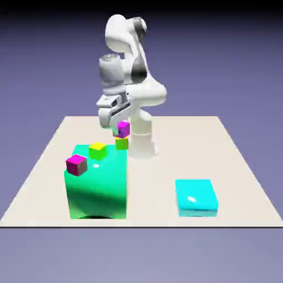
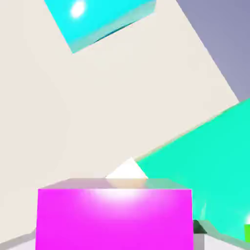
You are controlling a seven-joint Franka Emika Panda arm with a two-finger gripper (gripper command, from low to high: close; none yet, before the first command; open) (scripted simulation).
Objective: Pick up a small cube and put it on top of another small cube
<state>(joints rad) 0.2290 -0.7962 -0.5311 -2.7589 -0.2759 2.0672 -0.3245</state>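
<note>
Exterior view, taken as a clock face. Table [image 1: 166,166]: open tan surface runs from centre out to 3 o'clock, between my base [image 1: 142,138] and the cyan block [image 1: 196,196] at 4 to 5 o'clock, near the front edge. The tighter side is 7 to 8 o'clock, where the big green block [image 1: 97,190] stands near that same edge. Against its top show a second magenta cube [image 1: 77,165], toward 8 o'clock, and a yellow cube [image 1: 98,151], toward 9.

My gripper [image 1: 121,129] points down just off centre, toward 11 o'clock. The magenta cube [image 1: 124,130] is between my fingers, directly above the yellow-and-lime cube [image 1: 121,143], their faces meeting as far as I can see. Whether my pads press on it or have let go, I can't tell (the cube fills most of the gap in my hand view). From there, green block at 3 to 4 o'clock, cyan block at 11 to 12, table edge slanting past 1 to 2
</note>
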